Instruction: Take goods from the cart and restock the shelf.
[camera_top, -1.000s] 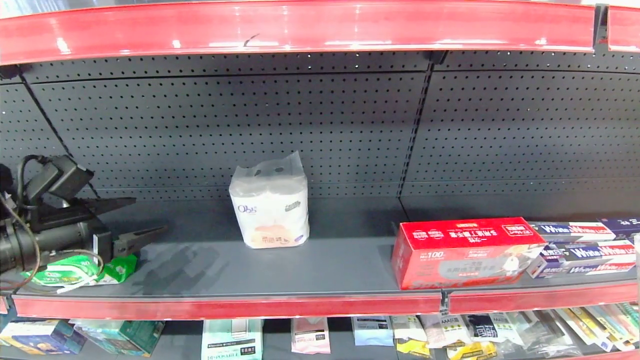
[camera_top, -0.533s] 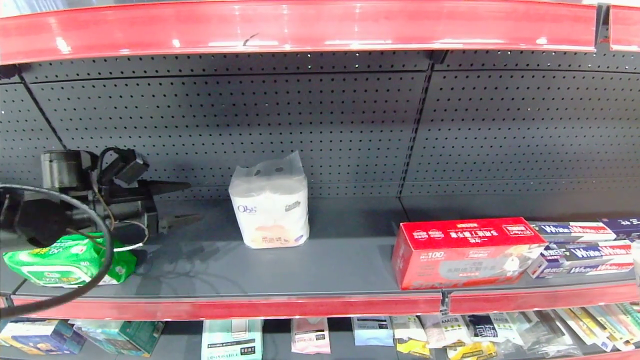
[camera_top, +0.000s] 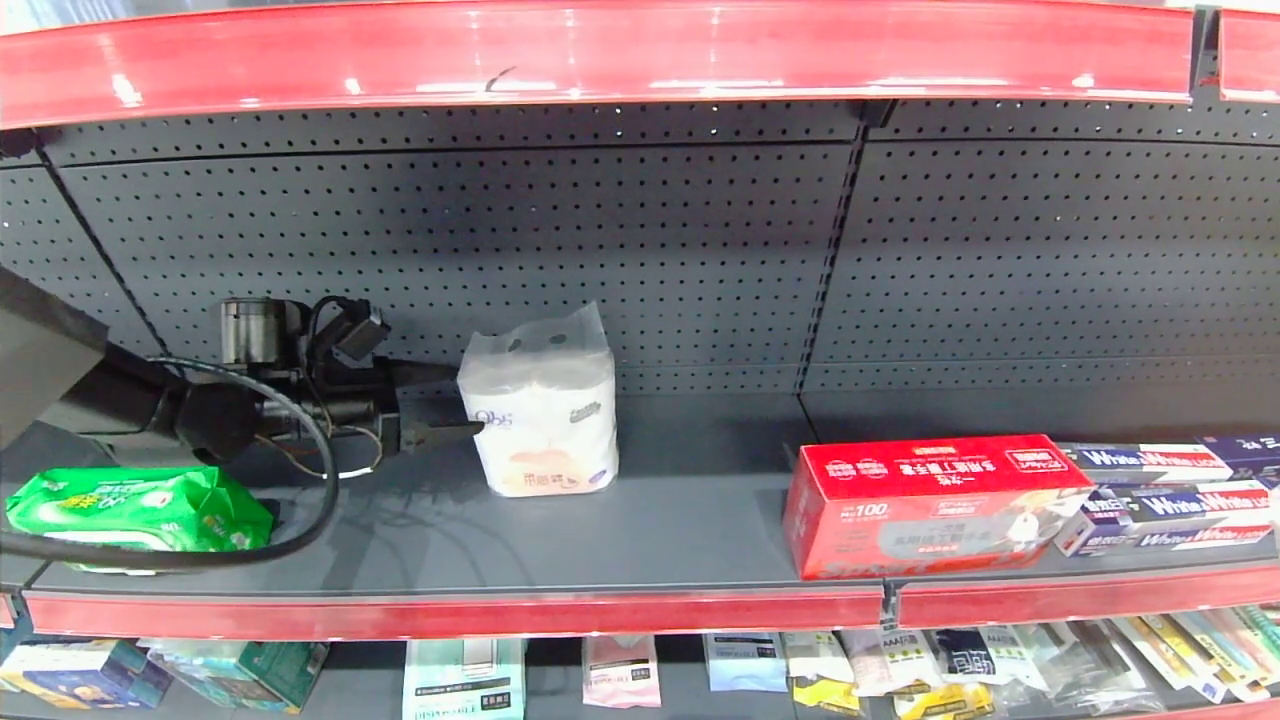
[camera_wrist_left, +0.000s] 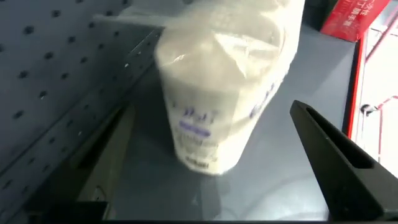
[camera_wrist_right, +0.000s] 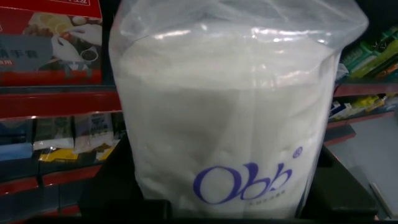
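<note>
While open, left hand (camera_top: 462, 400) beside pack (camera_top: 545, 410)

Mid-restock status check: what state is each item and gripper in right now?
Shelved roll pack: upright, not gripped.
Left gripper: open, at that pack.
Right gripper: shut on second roll pack.
Green wipes pack: lying flat on shelf.
Red box: closed, lying flat.

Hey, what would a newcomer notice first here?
The white tissue pack stands in the middle of the shelf, the open left gripper close on its left, aimed at it. A red box lies at the shelf's right front, a green wipes pack at its left front. A second tissue pack looms in the right wrist view.
</note>
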